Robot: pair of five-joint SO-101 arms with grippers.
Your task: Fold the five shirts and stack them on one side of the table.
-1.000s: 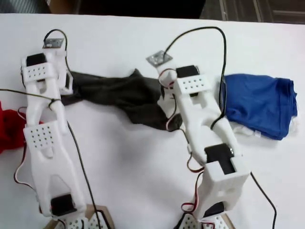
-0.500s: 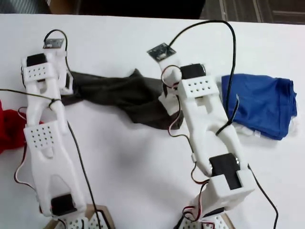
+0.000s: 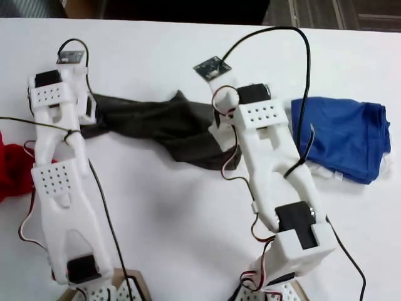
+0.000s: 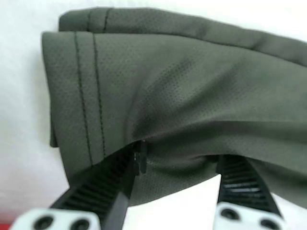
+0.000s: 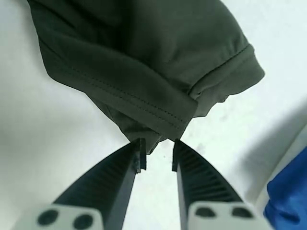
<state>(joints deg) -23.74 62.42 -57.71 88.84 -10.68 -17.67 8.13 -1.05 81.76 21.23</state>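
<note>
Grey shirt [image 3: 156, 122]: is lying crumpled across the middle of the table [image 3: 169, 213], running from 9 to 3 o'clock.
Left gripper [image 4: 181, 162]: is straddling the shirt's stitched 9 o'clock end. Its jaws are spread wide with cloth bunching between them, not pinching.
Right gripper [image 5: 157, 157]: is hovering at the sleeve cuff [image 5: 225, 72] on the 3 o'clock end, jaws narrowly parted and holding nothing.
Handling: likely light, limp and slightly slick, so it will be sagging and sliding. The doubled hems are probably offering the firmest hold.
Other shirts: the blue shirt [image 3: 341, 138] is lying at 3 o'clock and the red shirt [image 3: 11, 166] at 9 o'clock.

Robotics lab: white table [image 3: 169, 219], exposed cables [image 3: 306, 56], bare circuit board [image 3: 212, 68].
</note>
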